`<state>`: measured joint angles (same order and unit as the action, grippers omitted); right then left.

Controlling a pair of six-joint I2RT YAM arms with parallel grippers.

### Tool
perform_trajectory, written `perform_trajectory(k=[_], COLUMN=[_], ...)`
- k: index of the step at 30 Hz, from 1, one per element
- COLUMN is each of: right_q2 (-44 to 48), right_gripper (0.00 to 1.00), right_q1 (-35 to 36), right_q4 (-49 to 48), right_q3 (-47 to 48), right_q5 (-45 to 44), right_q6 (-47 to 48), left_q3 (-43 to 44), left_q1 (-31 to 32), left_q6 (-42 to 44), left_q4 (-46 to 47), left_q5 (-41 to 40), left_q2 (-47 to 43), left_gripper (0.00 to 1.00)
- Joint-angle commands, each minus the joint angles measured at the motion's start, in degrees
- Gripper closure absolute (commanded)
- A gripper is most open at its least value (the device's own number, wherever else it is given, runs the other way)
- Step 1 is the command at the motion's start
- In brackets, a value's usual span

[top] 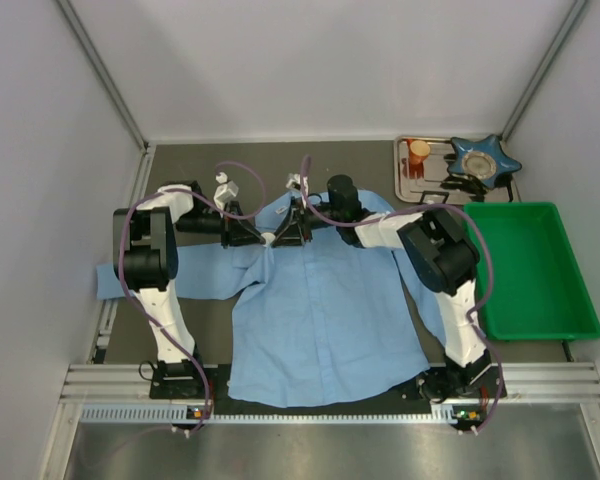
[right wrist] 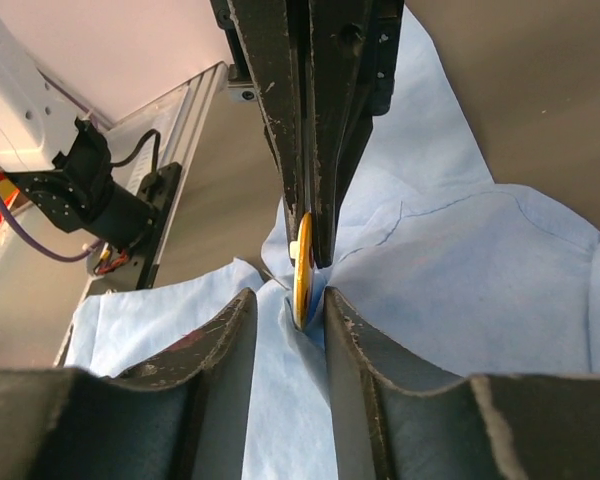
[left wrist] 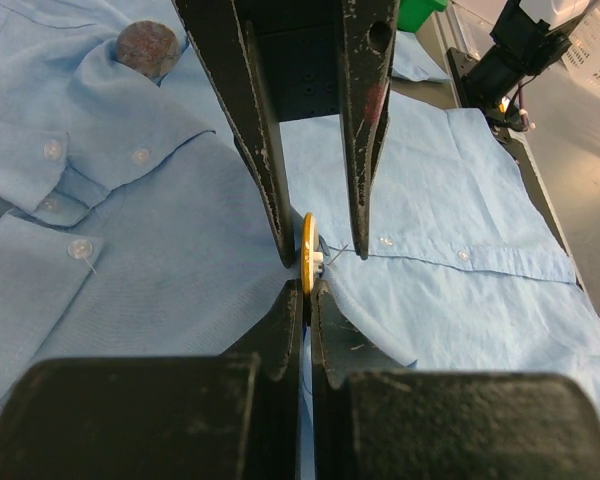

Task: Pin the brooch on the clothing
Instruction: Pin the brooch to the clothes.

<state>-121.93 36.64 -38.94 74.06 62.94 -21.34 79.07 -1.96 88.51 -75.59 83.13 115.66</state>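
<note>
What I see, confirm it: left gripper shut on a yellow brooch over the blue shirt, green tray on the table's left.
One error: the green tray sits on the table's right, as the top view shows. The left gripper is shut on the yellow brooch over the blue shirt.

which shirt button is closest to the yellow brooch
The white button just right of the brooch. The second button sits farther right, and the rest lie well off to the left.

left arm (top: 145, 255) and right arm (top: 442, 255): white links, black joint housings, looping purple cables (top: 489, 268). left claw (left wrist: 307, 300) and right claw (right wrist: 288, 300) have black, scuffed fingers (right wrist: 220, 345).
</note>
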Motion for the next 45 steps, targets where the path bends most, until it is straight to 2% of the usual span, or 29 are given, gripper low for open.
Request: perform_trajectory(k=[1,12,23,45], right_q2=[-0.9,-2.3,-2.3,-4.2], right_gripper=[0.69,0.77,0.84,0.86], right_q1=[0.8,1.0,1.9,3.1], right_q4=[-4.1,-5.7,-0.7,12.3], right_q3=[2.9,4.2,5.5,12.2], right_q5=[1.4,1.9,1.4,-4.0], right_q6=[-1.0,-4.5,-1.8,-3.3], left_q3=[-0.1,-0.4,-0.6,-1.0], left_q1=[0.0,0.1,0.0,0.2], left_q6=[1.9,2.6,3.3,5.5], left_q4=[-10.7,-10.7,-10.7,-10.7], left_q5=[3.0,3.0,2.8,1.7], left_q2=[-1.7,-2.1,-2.5,-3.7], left_gripper=[1.0,1.0,1.0,1.0])
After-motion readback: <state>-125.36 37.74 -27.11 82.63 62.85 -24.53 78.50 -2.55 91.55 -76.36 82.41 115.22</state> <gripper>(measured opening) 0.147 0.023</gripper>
